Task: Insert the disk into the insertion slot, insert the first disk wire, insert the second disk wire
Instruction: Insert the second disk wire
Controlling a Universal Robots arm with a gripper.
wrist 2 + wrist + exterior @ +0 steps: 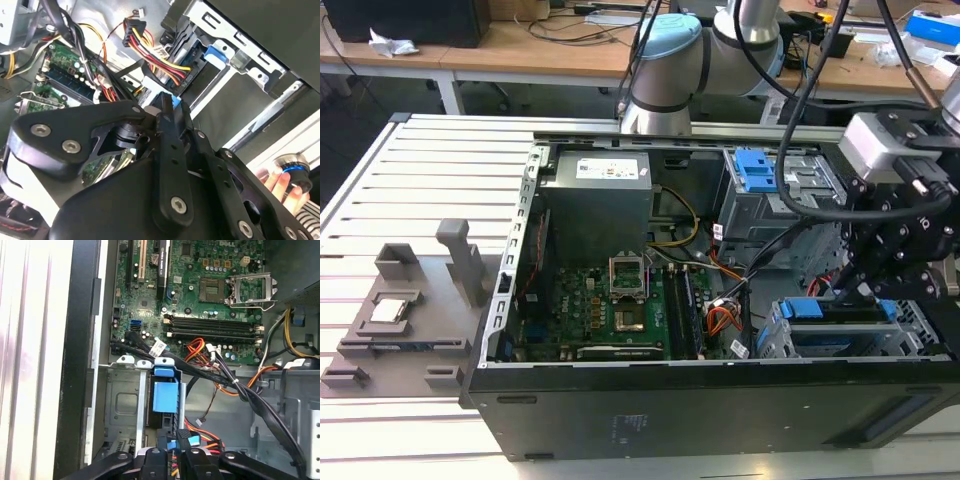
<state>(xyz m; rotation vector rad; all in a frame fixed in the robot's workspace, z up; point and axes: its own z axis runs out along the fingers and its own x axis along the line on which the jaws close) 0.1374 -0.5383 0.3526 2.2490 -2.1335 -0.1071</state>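
The disk (840, 322), in its blue carrier (165, 396), sits inside the insertion slot (775, 338), the low silver cage (125, 405) at the case's front corner on the exterior view's right. My gripper (855, 292) hangs right at the disk's end. In the first wrist view its fingers (192, 460) are closed around a small black and blue wire plug (182, 436). In the second wrist view the gripper (167, 106) is just beside a black plug with yellow, red and black wires (175, 82) at the disk's end. Whether either plug is seated is hidden.
The open computer case (720, 400) lies on a slatted table. Inside are the motherboard (610, 310), the power supply (595, 195), a taller grey cage with a blue latch (755, 170) and loose cable bundles (235, 385). A hand (280, 185) shows beyond the case.
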